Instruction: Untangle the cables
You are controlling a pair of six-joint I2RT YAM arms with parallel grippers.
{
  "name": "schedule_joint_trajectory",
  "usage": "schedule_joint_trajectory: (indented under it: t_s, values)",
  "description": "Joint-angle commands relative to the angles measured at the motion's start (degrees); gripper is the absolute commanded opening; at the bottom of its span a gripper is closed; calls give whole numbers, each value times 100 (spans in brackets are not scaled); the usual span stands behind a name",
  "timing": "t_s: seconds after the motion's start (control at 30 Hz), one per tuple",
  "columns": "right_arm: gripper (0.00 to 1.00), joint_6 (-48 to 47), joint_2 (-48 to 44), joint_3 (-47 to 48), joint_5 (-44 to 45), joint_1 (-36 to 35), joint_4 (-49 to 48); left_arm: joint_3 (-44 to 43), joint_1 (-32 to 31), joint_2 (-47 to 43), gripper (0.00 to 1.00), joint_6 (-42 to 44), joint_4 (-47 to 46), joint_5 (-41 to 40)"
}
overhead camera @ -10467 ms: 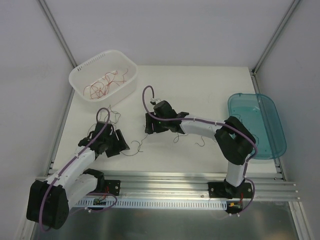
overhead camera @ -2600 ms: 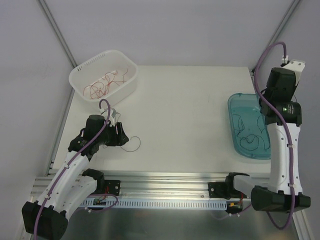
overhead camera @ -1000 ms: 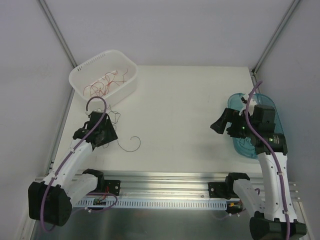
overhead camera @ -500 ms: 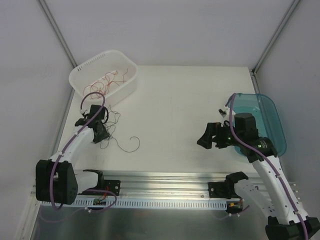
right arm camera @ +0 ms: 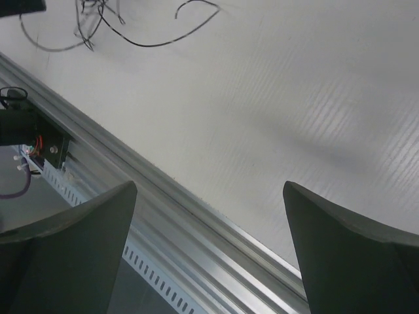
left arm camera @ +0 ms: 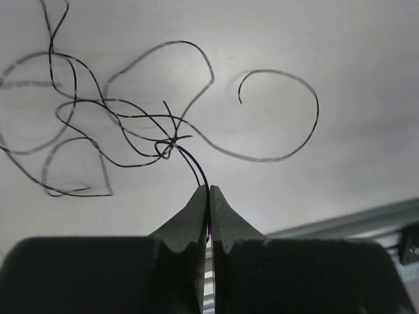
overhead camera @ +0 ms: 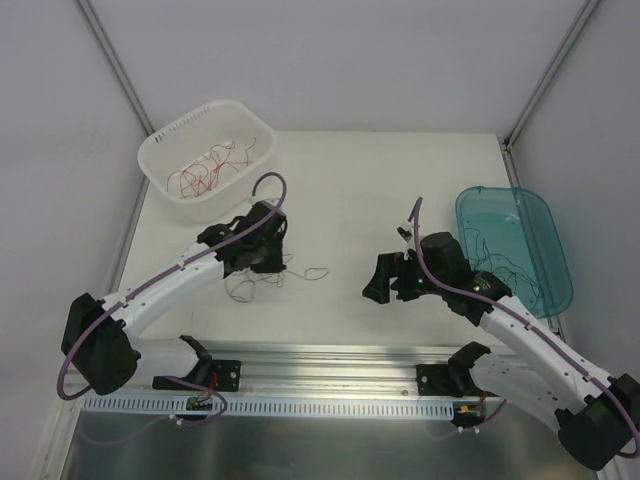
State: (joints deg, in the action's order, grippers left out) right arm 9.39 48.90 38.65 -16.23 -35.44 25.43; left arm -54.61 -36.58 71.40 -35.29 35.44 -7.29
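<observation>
A tangle of thin black cables (overhead camera: 252, 284) lies on the white table, with one curl reaching right (overhead camera: 312, 272). My left gripper (overhead camera: 272, 262) is shut on black strands that lead out of the tangle's knot (left arm camera: 167, 148); the strands enter between the closed fingertips (left arm camera: 209, 190). The rest of the cables spread in loops to the left and right in the left wrist view. My right gripper (overhead camera: 381, 287) hangs open and empty over the table's near middle, right of the tangle. Its wide-apart jaws (right arm camera: 209, 186) frame the table edge, with the black cables (right arm camera: 154, 43) far off at the top left.
A white basket (overhead camera: 255, 132) at the back left holds red cables (overhead camera: 205, 170). A teal tray (overhead camera: 540, 215) at the right holds a few black cables (overhead camera: 500, 268). An aluminium rail (overhead camera: 330, 358) runs along the near edge.
My left gripper closed on the black cables and swung right, dragging the tangle toward the middle. The right arm came down and left from the teal tray, still open.
</observation>
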Motion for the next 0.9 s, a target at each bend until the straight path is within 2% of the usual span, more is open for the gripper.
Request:
schedule_joint_trajectory:
  t_s: [0.0,0.17,0.47,0.6,0.7,0.87]
  values:
    - [99,573,-56,-130,480,-59,-961,-760,-944,59,0,-207,-20,175]
    - [97,660,-144,-174,638,-112,-1040,-876,-1334,-117,0,-250,-37,35]
    - [85,872,460,-244,963,-639,-1505,-59,-1369,-12,0,-505,-626,307]
    - [78,1257,1006,-288,1078,-982,-2006,12,-1413,41,0,-549,-723,351]
    - [72,1434,1392,-323,1139,-1201,-2803,47,-1431,-11,0,-593,-793,351]
    - [66,1364,2192,-200,630,-1386,-3701,135,-1449,-73,0,-637,-837,395]
